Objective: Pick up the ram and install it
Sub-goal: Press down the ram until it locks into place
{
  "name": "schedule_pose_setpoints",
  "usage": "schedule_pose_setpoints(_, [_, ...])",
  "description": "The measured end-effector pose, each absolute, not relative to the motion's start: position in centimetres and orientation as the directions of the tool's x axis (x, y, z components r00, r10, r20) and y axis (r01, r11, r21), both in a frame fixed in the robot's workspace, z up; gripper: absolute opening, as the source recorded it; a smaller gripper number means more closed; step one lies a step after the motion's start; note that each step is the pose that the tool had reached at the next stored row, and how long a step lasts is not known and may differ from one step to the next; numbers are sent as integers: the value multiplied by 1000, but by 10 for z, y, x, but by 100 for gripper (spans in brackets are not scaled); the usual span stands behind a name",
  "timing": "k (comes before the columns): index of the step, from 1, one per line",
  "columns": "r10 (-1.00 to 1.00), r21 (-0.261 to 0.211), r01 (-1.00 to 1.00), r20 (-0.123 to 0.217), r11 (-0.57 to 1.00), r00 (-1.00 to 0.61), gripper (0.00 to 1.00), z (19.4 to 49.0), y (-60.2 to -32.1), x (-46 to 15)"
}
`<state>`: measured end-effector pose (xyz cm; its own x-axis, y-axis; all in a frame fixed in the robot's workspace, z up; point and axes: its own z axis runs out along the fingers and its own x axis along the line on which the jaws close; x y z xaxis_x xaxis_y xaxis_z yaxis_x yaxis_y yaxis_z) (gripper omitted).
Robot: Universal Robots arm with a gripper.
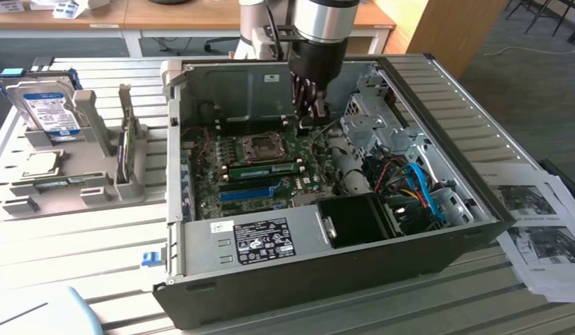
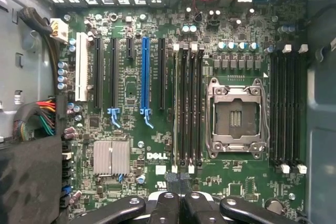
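Observation:
The ram (image 1: 269,169) is a long green stick lying along the memory slots beside the CPU socket (image 1: 262,145), inside the open computer case (image 1: 297,279). From the wrist view the ram (image 2: 175,103) appears edge-on as a thin pale line standing in the outermost dark slot, next to the CPU socket (image 2: 234,116). My gripper (image 1: 311,118) hangs above the motherboard, just past one end of those slots, apart from the stick. Its black fingers (image 2: 168,203) are pressed together with nothing between them, so my gripper (image 2: 181,182) is shut and holds nothing.
A bright blue slot (image 2: 145,72) runs parallel to the memory slots. Case walls, a drive cage (image 1: 371,118) and blue cables (image 1: 423,192) ring the board. A grey parts holder (image 1: 92,188) at the exterior view's left carries a hard drive (image 1: 45,108). Paper sheets (image 1: 539,230) lie at the right.

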<state>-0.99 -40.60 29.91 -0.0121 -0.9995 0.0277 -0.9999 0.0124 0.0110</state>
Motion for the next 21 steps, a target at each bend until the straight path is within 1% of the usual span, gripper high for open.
schedule_pose_setpoints(21, [-1000, 11, -1000, 28, 12, -12, 9, 273, -406, -10])
